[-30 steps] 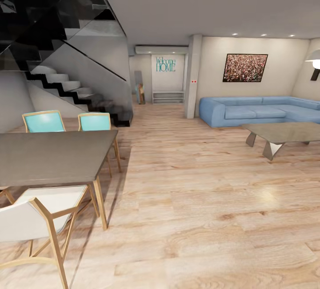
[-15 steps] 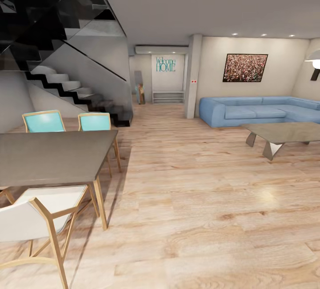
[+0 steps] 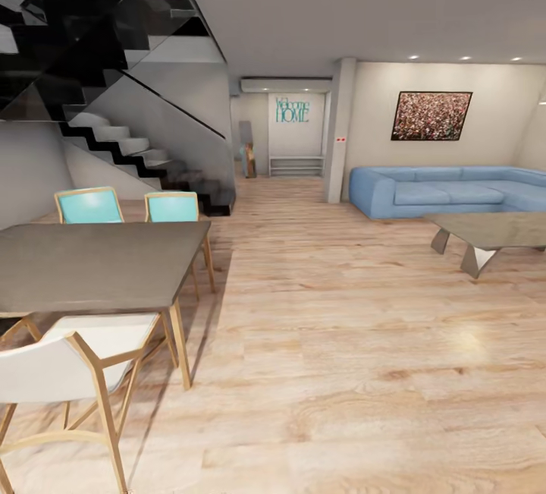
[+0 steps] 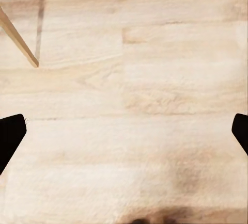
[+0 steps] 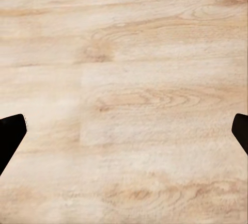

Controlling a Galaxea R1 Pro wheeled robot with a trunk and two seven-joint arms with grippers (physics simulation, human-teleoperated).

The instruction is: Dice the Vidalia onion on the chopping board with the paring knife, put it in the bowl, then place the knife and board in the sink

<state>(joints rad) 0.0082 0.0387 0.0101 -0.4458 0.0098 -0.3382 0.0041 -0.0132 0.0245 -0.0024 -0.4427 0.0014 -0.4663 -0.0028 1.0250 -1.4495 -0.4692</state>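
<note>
I am in a living and dining room; the onion, chopping board, paring knife, bowl, sink and countertop are out of view. My left gripper (image 4: 124, 133) points down at pale wood floor, its two dark fingertips (image 4: 10, 136) far apart, open with nothing between them. My right gripper (image 5: 124, 133) also hangs over bare floor boards, open and empty, its dark fingertips (image 5: 10, 133) at the picture's sides.
A dark dining table (image 3: 91, 262) with two turquoise chairs (image 3: 87, 206) and a white chair (image 3: 64, 369) stands at the left. A black staircase (image 3: 121, 137) rises behind it. A blue sofa (image 3: 455, 190) and low coffee table (image 3: 489, 236) sit at the right. Wood floor (image 3: 341, 342) stretches toward a far hallway (image 3: 292, 145).
The whole head view has shifted: furniture and walls sit a little further right than before, so the camera has turned or moved. Nothing in the room itself has moved.
</note>
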